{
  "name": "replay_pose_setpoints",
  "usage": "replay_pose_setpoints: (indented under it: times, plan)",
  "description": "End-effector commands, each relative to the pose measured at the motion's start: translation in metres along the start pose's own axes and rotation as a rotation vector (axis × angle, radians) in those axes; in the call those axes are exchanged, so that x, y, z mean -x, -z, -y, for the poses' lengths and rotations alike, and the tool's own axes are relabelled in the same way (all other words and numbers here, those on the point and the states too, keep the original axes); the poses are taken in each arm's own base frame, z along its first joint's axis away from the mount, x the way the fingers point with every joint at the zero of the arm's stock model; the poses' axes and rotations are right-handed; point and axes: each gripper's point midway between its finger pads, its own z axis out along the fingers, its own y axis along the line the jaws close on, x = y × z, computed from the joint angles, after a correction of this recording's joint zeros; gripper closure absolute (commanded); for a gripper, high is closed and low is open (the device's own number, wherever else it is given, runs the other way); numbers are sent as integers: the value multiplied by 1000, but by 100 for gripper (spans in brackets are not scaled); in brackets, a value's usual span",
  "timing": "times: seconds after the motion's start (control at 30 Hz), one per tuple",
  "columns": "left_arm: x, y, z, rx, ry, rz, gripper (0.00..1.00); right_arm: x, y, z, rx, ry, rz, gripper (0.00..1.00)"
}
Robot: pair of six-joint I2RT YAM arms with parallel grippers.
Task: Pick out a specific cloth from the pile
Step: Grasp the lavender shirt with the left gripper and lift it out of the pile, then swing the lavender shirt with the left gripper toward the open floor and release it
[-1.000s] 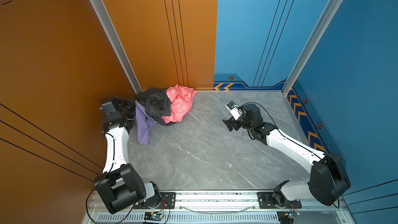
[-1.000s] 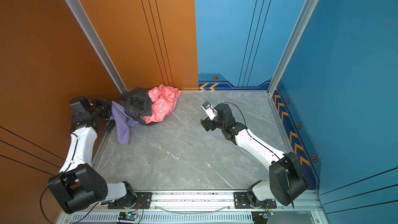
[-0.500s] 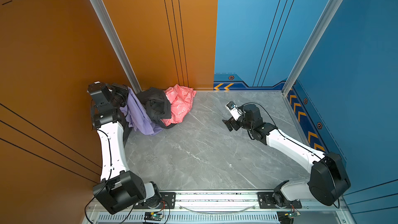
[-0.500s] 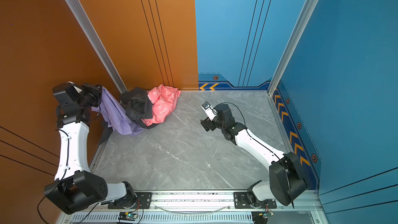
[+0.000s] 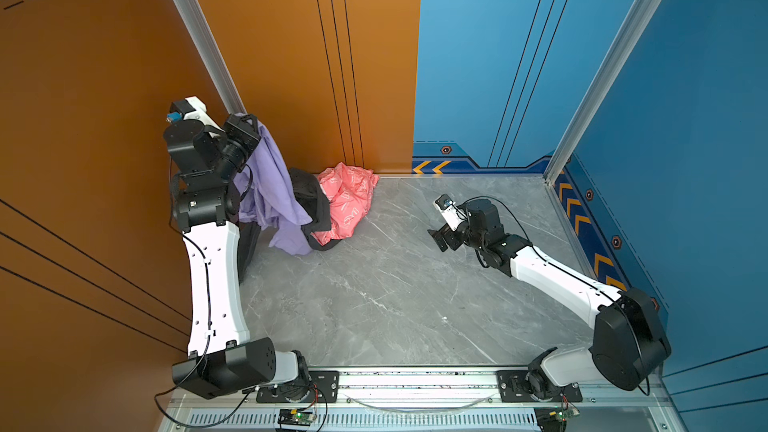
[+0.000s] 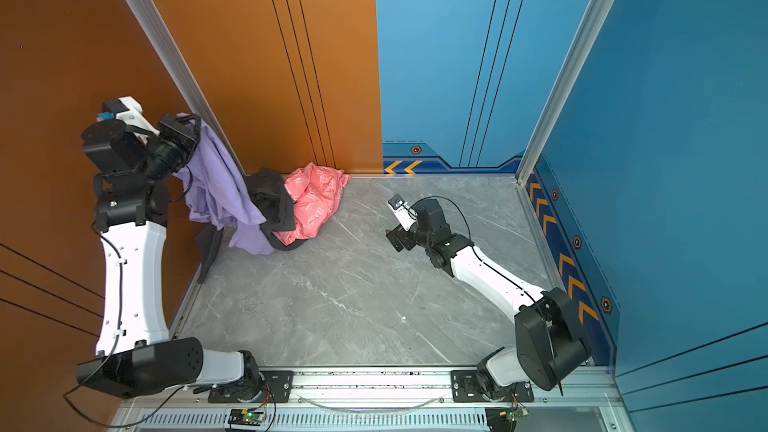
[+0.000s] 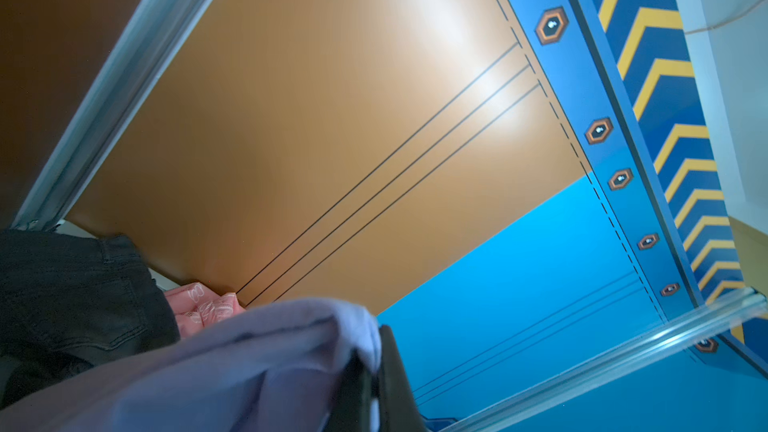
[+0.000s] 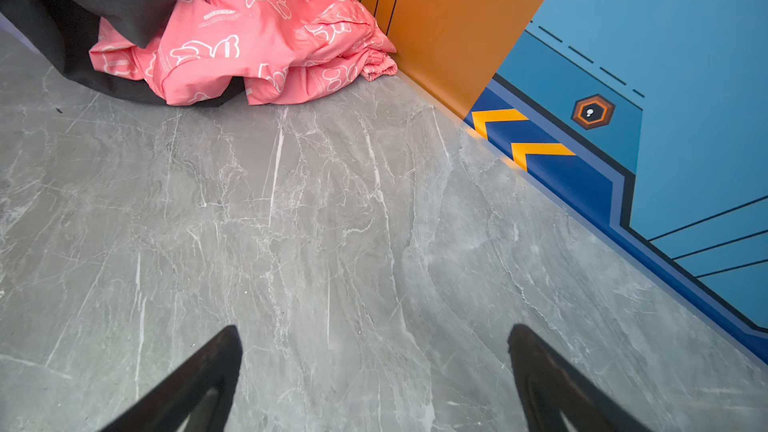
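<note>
Over the near table [image 5: 395,292], the right gripper [image 5: 441,239] hangs wide open and empty. Farther, the left gripper [image 5: 252,130] is clamped on the purple cloth [image 5: 270,184], held high, its tail touching the pile [image 5: 332,209] in the corner; next, I think, it must pull clear. White print on the pink garment [image 5: 349,197]: unreadable
</note>
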Motion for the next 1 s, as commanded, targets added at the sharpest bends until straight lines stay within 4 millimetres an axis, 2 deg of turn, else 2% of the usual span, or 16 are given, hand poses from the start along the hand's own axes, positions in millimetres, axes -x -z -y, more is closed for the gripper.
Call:
replay_pose_setpoints:
  times: [0.0,0.13,0.23,0.33,0.47,0.6,0.7,0.8,0.87,0.93,0.97]
  plan:
    - [-2,-2,37,-81,-129,-12,100,27,4,11,-54,-19,68,0]
    - [-30,-16,63,-147,-169,-88,100,36,8,20,-95,-34,85,0]
    - [-62,-27,81,-191,-184,-160,100,43,14,34,-165,-68,93,0]
    - [-101,-39,97,-222,-197,-237,100,50,22,56,-262,-123,97,0]
    - [-171,-52,118,-265,-211,-380,100,60,36,83,-355,-171,97,0]
    - [-244,-59,128,-275,-217,-535,100,61,49,107,-430,-226,97,0]
    - [-306,-58,127,-257,-240,-674,100,54,59,125,-481,-298,101,0]
    - [-368,-50,117,-216,-290,-826,99,45,68,134,-455,-385,119,0]
    - [-409,-40,108,-191,-352,-942,74,35,75,145,-444,-486,139,0]
    - [-436,-30,99,-161,-428,-1030,53,24,80,154,-439,-579,150,0]
    - [-445,-25,94,-144,-475,-1068,46,20,81,158,-428,-616,154,0]
